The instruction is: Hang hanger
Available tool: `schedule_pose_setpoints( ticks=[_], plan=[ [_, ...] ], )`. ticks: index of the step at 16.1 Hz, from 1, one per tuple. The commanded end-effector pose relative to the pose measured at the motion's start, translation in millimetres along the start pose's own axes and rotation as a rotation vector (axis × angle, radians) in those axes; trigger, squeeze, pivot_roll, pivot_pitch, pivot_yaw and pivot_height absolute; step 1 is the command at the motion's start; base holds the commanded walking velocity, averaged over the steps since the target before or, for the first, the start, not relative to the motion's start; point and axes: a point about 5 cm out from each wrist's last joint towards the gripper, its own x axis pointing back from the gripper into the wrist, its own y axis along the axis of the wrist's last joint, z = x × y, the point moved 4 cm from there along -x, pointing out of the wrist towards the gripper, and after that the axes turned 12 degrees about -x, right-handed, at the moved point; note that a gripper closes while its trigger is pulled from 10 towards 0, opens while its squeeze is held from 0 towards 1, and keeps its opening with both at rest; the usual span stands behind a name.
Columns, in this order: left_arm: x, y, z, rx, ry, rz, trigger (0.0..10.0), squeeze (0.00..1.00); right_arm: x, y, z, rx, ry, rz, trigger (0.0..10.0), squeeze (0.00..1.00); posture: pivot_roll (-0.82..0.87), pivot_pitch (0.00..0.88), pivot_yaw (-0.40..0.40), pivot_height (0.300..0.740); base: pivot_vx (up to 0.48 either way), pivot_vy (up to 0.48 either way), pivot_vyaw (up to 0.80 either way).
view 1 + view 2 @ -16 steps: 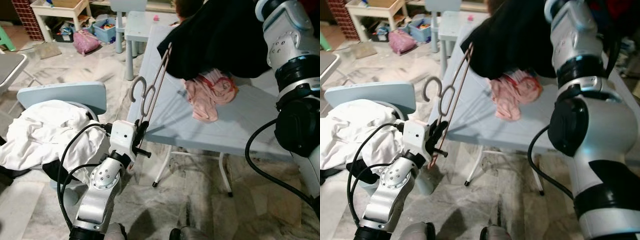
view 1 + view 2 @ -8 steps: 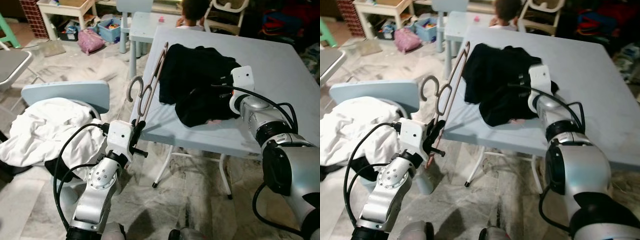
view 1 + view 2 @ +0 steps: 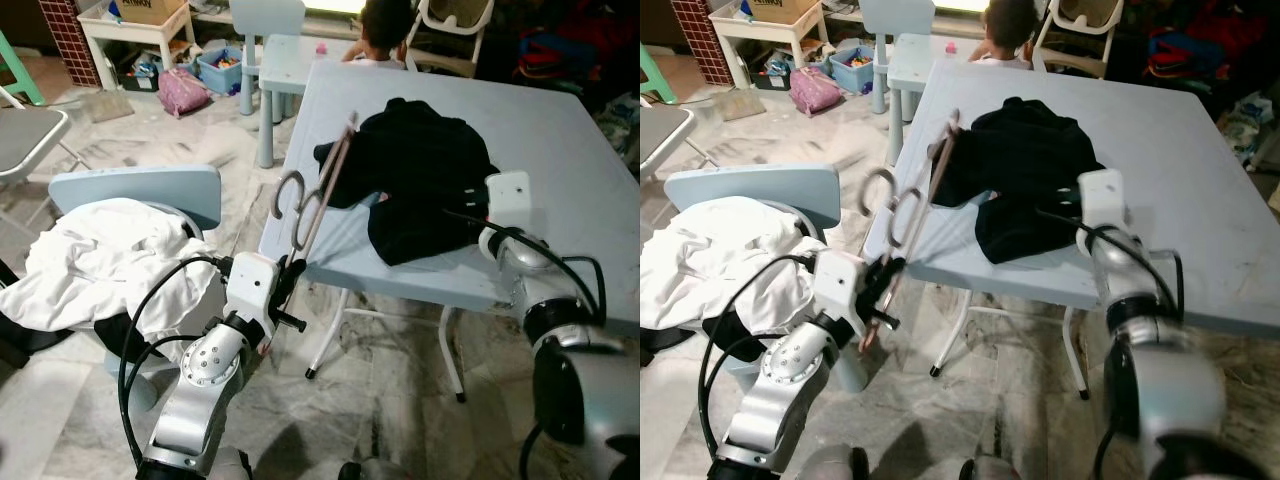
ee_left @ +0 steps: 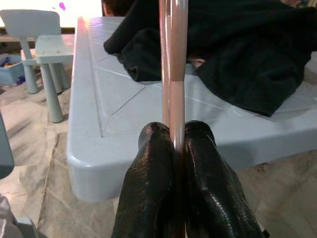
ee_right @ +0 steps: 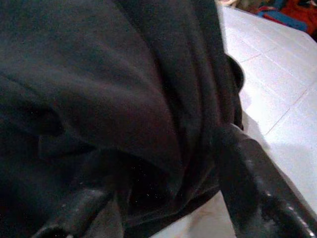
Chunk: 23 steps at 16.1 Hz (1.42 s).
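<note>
Left wrist view: the left gripper [image 4: 174, 144] is clamped tight on the pink hanger [image 4: 172, 74], held up at the near edge of the blue table [image 3: 560, 150]. The right gripper [image 5: 163, 198] has its fingers spread around the black garment [image 3: 420, 175] on the tabletop.

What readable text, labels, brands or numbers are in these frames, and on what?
None readable.
Cardboard box on the far white table: dark marks on its side, too blurred to read.
Left gripper, shut on the hanger: no markings.
Black garment and light blue table: no print or label.
Right wrist housing: plain white.
</note>
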Motion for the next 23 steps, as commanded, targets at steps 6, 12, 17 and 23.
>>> schedule_pose_setpoints(
  ticks=[6, 12, 17, 23],
  plan=[
    [-4.8, 7.9, -0.3, -0.024, -0.012, -0.020, 10.0, 0.00, 22.6, 13.0, -16.5, -0.069, -0.006, -0.227, 10.0, 1.00, -0.02, 0.000, -0.036, 0.740, 0.000, 0.000, 0.00],
    [-0.5, 3.1, -0.7, -0.027, -0.018, -0.004, 10.0, 0.00, 58.0, -0.1, 2.0, -0.143, 0.192, -0.261, 10.0, 0.00, -0.03, 0.000, -0.030, 0.740, 0.000, 0.000, 0.00],
    [-2.5, 4.0, -0.1, -0.035, -0.029, -0.008, 10.0, 0.00, 69.6, -12.4, 8.2, -0.131, 0.273, -0.193, 10.0, 0.00, -0.03, 0.000, -0.024, 0.740, 0.000, 0.000, 0.00],
    [-1.4, 3.5, -2.1, -0.040, -0.032, -0.004, 10.0, 0.00, 70.2, -16.7, 4.3, -0.162, 0.053, -0.210, 10.0, 0.00, -0.02, 0.000, -0.017, 0.740, 0.000, 0.000, 0.00]
  ],
)
